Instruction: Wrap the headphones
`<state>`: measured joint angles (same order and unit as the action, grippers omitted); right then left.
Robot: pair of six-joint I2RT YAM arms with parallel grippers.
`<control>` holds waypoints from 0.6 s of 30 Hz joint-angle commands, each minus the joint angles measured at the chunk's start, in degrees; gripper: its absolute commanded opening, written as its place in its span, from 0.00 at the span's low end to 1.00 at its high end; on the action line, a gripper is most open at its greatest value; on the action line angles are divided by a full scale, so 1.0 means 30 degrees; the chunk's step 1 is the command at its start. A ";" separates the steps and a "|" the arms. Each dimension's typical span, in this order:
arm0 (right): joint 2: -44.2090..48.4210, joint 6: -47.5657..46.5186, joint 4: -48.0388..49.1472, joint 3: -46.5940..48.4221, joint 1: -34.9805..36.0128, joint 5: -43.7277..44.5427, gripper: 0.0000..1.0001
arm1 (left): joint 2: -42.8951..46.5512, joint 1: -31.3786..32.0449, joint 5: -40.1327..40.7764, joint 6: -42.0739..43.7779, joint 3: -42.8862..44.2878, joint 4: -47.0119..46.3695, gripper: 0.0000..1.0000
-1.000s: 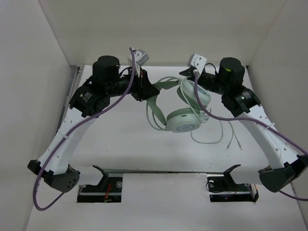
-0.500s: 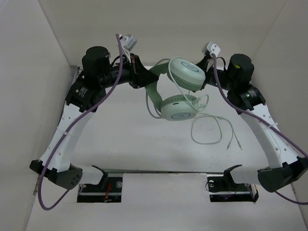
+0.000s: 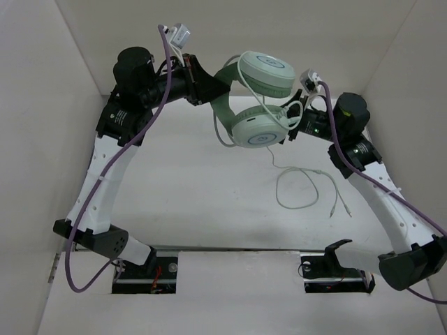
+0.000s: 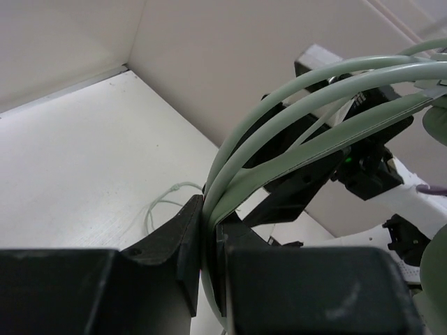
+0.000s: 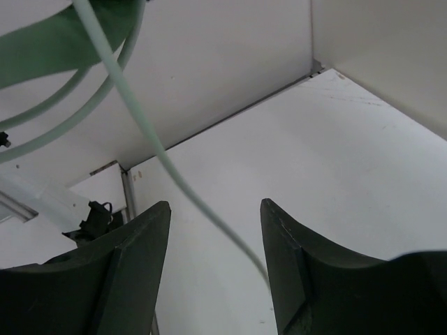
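Mint-green headphones (image 3: 257, 129) hang in the air above the white table (image 3: 174, 202), close to the back wall (image 3: 230, 35) and between the 2 arms. The left claw (image 3: 207, 89) is clamped tight on the thin double headband (image 3: 221, 115). In the left wrist view its black fingers (image 4: 183, 244) pinch the pale bands with no gap showing. From there the bands bow up and to the right across that view and hide much of the right arm's black wrist (image 4: 363, 171) behind them.

Seen from above, the upper earcup (image 3: 266, 73) faces the camera. The lower earcup (image 3: 244, 132) sits just beneath it with a small gap between them. The right claw (image 3: 293, 129) is just beside the lower earcup. In the right wrist view its 2 fingers (image 5: 133, 269) stand well apart and grip nothing. 1 strand of the pale cable (image 5: 174, 174) slants down through the gap between them; whether it touches either finger I cannot tell.

More cable curls around the earcups, then drops to the table and lies in a loose loop, its 2 ends resting near the right arm. Thick purple cables (image 3: 119, 164) trail along both arms, and the left one swings wide of its arm
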<state>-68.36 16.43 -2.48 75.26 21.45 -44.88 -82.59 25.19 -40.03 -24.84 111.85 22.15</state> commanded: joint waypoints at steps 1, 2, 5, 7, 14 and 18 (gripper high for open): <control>0.0344 0.1847 0.2552 -0.0798 0.0158 -0.0304 0.61 | -0.0125 -0.0179 -0.0309 -0.1417 0.1795 -0.1789 0.00; 0.0315 0.1965 0.2758 -0.0946 0.0187 -0.0303 0.61 | -0.0214 -0.0208 -0.0309 -0.1417 0.1914 -0.1788 0.00; 0.0053 0.2404 0.3928 -0.1649 0.0392 -0.0156 0.61 | -0.0537 -0.0179 -0.0250 -0.1446 0.2470 -0.1671 0.00; -0.0240 0.2639 0.4982 -0.2088 0.0626 -0.0069 0.60 | -0.0654 -0.0208 -0.0250 -0.1504 0.2617 -0.1642 0.00; -0.1939 0.2057 0.8471 -0.2705 0.0949 0.2097 0.58 | -0.0158 -0.0765 -0.0455 -0.2119 0.1946 -0.1613 0.00; -0.2964 0.0388 0.8854 -0.2851 0.1533 0.2918 0.57 | 0.0311 -0.1350 -0.0543 -0.2734 0.1622 -0.1846 0.00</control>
<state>-76.12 21.26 17.56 67.35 24.45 -39.16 -85.56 22.37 -40.42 -28.10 116.05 22.09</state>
